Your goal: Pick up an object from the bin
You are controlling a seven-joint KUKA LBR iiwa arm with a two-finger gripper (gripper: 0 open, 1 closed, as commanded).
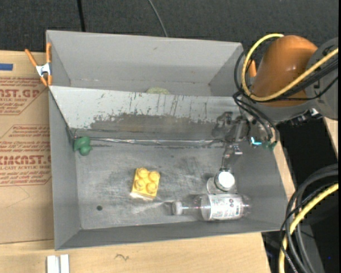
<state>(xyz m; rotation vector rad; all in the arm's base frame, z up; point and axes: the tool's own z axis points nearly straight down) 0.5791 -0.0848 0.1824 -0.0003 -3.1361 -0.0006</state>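
Note:
My gripper (229, 155) hangs over the right part of the bin, near the right wall. Just below its tip a small white round thing (224, 181), like a cap or a little jar seen from above, stands on the bin floor. I cannot tell whether the gripper touches it. A clear plastic bottle (217, 207) with a white label lies on its side right in front of the white thing, along the bin's front wall, its neck pointing left.
A yellow studded toy brick (145, 183) lies on the floor left of the middle. A small green thing (82, 146) sits in the far left corner at the foot of the back wall. The arm with its orange cover and cables stands over the bin's right rim.

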